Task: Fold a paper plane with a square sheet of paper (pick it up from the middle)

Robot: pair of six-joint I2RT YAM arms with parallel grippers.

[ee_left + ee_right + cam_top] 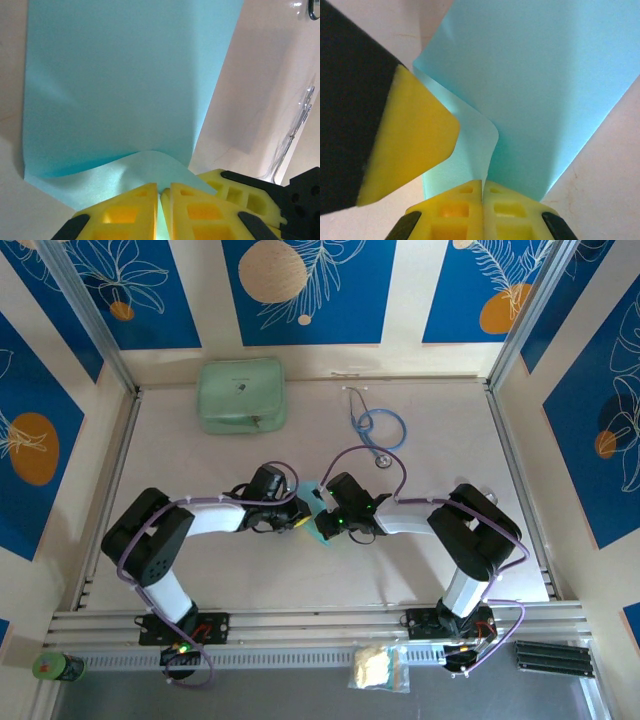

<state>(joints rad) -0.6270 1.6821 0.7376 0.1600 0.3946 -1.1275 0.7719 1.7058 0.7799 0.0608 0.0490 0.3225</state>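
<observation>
- The left gripper [160,192] is slightly open at a curled-up edge of the blue paper [125,75].
- The right gripper [482,187], fingers pressed together, nips another raised curl.
- From above, both wrists hide most of the paper, mid-table [440,420].
- Far side: green case [241,394] and stethoscope [378,430].

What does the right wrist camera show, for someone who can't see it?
The shut yellow right gripper pinches the curled-up near edge of a light-blue paper lying on a pale table. A second yellow finger pokes in from the left.
</observation>
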